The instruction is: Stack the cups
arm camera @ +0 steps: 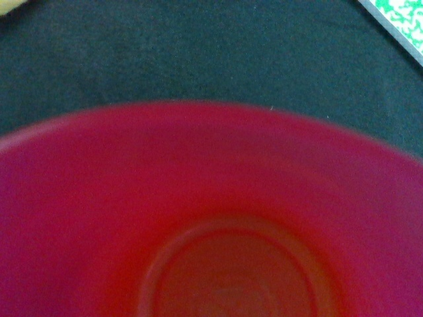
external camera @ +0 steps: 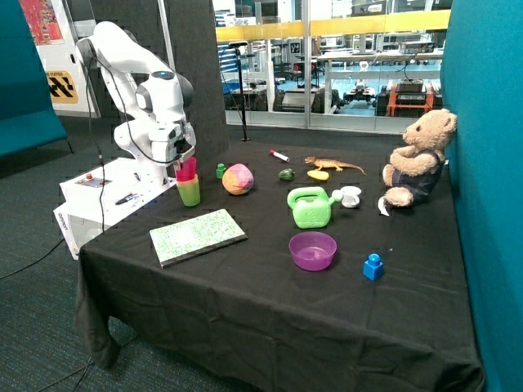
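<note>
From the outside view we see the gripper (external camera: pixel 181 160) directly above a stack of cups: the pink cup (external camera: pixel 187 170) sits in the green cup (external camera: pixel 189 194). The stack stands on the black tablecloth (external camera: pixel 270 302), just beyond the speckled notebook's (external camera: pixel 198 237) far corner. We cannot tell how the jaws stand.

In the wrist view we look straight into the pink cup (arm camera: pixel 218 218), with the notebook's (arm camera: pixel 400 26) corner near it.
</note>
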`<state>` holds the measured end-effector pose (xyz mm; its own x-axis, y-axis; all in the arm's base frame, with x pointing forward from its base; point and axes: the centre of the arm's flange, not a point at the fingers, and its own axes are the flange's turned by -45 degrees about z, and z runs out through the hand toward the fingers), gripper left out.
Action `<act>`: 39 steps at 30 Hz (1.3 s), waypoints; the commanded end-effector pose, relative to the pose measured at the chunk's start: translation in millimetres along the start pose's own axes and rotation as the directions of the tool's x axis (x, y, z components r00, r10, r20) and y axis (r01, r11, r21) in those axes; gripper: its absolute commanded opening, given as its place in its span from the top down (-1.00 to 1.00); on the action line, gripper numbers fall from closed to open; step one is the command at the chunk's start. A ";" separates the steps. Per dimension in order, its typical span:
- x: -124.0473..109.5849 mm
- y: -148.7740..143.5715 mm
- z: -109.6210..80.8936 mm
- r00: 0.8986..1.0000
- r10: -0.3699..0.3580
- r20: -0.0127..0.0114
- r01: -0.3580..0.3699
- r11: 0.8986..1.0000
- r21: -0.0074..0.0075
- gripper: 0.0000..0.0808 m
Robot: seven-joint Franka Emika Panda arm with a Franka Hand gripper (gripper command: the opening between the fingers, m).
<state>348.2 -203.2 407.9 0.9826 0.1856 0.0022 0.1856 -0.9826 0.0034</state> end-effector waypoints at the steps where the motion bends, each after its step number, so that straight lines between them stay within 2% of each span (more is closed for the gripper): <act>1: 7.7 0.8 9.0 1.000 -0.006 0.002 0.006 1.000 0.003 1.00; 18: 28.7 1.0 19.6 1.000 -0.011 0.002 0.011 1.000 0.003 1.00; 30: 21.4 -6.6 24.0 0.999 -0.041 0.002 0.041 0.999 0.003 1.00; 32: 18.9 -8.0 26.0 0.999 -0.047 0.002 0.047 0.999 0.003 0.87; 33: 17.0 -9.2 28.4 0.999 -0.053 0.002 0.053 0.999 0.003 0.45; 35: 15.3 -10.5 30.9 0.998 -0.057 0.002 0.057 0.998 0.003 0.01; 37: 14.3 -11.6 32.8 0.998 -0.063 0.002 0.063 0.998 0.004 -0.24; 39: 13.9 -12.3 33.7 0.998 -0.064 0.002 0.064 0.998 0.004 -0.39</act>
<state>368.3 -193.6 381.1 0.9739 0.2270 -0.0059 0.2270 -0.9739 -0.0054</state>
